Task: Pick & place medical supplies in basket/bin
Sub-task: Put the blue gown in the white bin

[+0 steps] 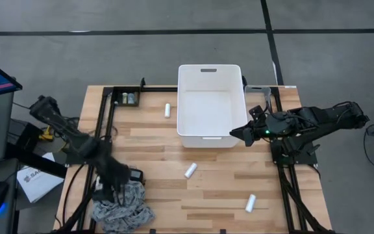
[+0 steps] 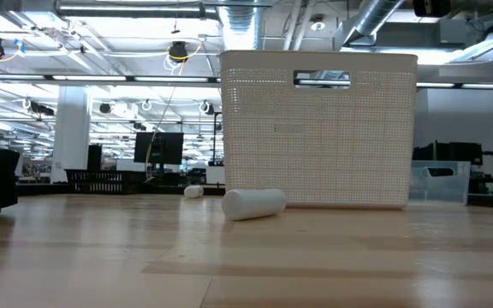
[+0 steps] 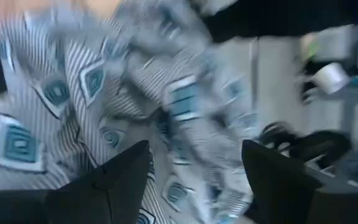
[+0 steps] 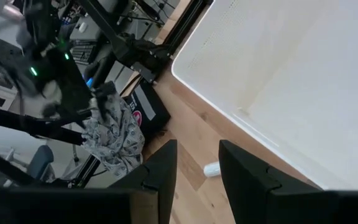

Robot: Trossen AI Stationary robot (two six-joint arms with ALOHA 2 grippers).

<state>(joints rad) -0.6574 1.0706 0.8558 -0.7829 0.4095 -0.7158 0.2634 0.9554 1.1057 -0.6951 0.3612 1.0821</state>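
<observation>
The grey patterned cloth bandage (image 1: 123, 207) lies bunched at the table's near left corner, partly over the edge. My left gripper (image 1: 114, 188) is open right above it, and cloth folds (image 3: 185, 99) fill the space between its fingers. The white tub (image 1: 210, 104) stands at the far middle of the table. My right gripper (image 1: 236, 134) hovers only slightly open beside the tub's near right corner, touching nothing. Three white gauze rolls lie on the wood: one (image 1: 167, 110) left of the tub, one (image 1: 190, 170) in front of it, and one (image 1: 250, 203) near the front edge. I cannot make out a vial or sticks. My left gripper (image 3: 194, 146) points down at the bunched cloth (image 3: 104, 93) with both fingers spread wide. The picture is blurred, and I cannot tell whether the fingers touch the cloth.
The black pouch (image 1: 135, 175) lies just beyond the cloth, beside my left gripper. A small clear bin (image 2: 439, 181) sits behind the tub's right side. Small items (image 1: 128, 97) rest at the far left corner. Open wood lies between the rolls in front of the tub.
</observation>
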